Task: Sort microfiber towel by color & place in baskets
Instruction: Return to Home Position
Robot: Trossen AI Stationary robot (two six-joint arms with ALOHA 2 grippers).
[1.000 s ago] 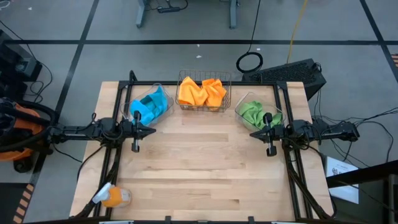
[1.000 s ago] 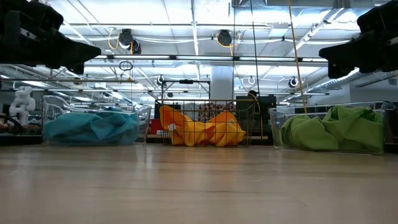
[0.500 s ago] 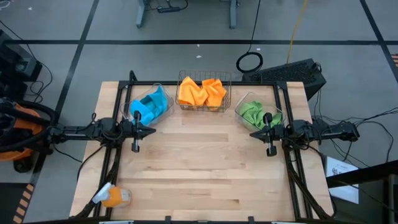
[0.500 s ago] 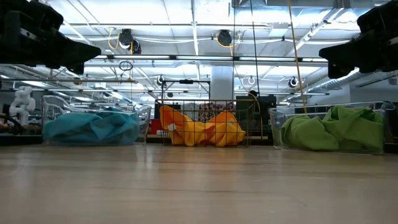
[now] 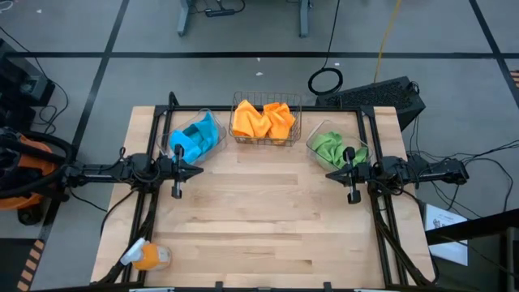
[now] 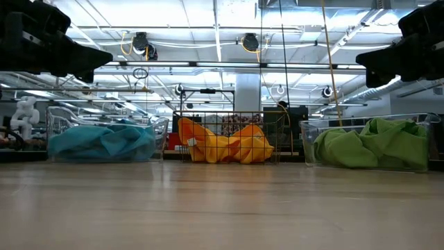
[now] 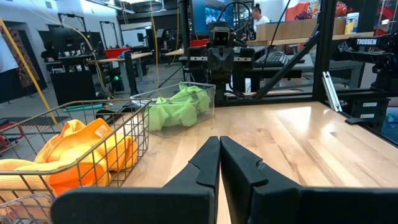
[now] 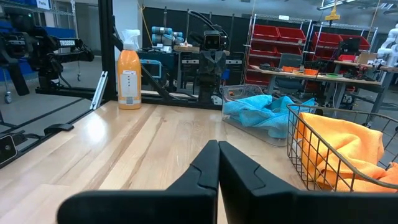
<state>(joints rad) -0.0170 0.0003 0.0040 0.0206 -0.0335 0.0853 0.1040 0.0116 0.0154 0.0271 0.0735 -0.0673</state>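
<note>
Both arms sit drawn in at the sides of the wooden table (image 5: 259, 227), apparently parked in their home pose. The left gripper (image 7: 219, 142) and right gripper (image 8: 217, 144) hold nothing, fingers pressed together. Just beyond them the sorting looks finished: a blue towel (image 5: 197, 138) in the left clear bin (image 6: 159, 135), yellow-orange towels (image 5: 261, 120) in the middle wire basket (image 6: 281, 142), and green towels (image 5: 332, 148) in the right clear bin (image 6: 309, 142). Neither gripper touches any of them.
</note>
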